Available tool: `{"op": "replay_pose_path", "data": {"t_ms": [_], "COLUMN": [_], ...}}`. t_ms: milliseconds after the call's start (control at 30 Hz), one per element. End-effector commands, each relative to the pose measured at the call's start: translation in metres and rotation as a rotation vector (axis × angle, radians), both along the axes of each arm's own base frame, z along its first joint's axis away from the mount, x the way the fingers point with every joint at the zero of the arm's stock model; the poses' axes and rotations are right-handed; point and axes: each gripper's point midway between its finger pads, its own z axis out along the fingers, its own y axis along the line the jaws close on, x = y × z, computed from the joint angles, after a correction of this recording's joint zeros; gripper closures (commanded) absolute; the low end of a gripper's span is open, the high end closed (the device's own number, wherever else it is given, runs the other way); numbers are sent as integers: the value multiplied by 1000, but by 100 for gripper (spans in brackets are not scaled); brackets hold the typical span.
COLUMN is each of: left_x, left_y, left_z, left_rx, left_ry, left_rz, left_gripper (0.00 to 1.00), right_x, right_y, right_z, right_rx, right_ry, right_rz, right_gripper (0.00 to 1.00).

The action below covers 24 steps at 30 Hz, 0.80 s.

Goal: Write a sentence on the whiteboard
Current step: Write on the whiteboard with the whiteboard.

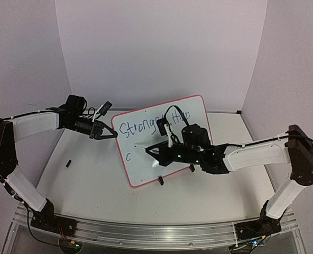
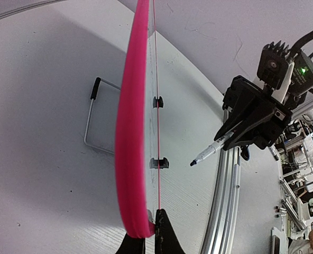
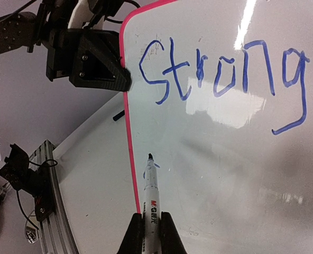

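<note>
The whiteboard stands tilted at the table's middle on two black clip feet. Its blue sentence reads "Stronger than", with a lone "c" below. My left gripper is shut on the board's left pink rim, with its fingertips pinching the edge. My right gripper is shut on a white marker. The uncapped tip points at the board beside the small "c". In the left wrist view the marker hangs a short way off the board face.
A small black marker cap lies on the table left of the board; it also shows in the right wrist view. A wire stand sits behind the board. An aluminium rail runs along the near edge. Walls close in on three sides.
</note>
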Motion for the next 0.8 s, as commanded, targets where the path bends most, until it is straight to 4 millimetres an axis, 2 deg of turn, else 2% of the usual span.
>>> {"op": "replay_pose_path", "data": {"t_ms": [0,100,300,767], "left_x": [2,2,2,2], "left_y": [-9,-9,-10,-10], "left_z": [10,9,9,8], "left_rx": [27,26,27,27], "left_ry": [-113,-111,-108,-105], "left_rz": [-26,-27,-27,-29], "left_gripper": [100,100,100,100], "right_x": [14,21,21,28], "right_y": [11,14,23,20], "right_z": [17,18,16,-11], "right_rx": [36,31,14,-48], "right_ry": [-31,-39,-44,-2], "right_rz": [8,12,47,11], "right_gripper": [100,100,100,100]}}
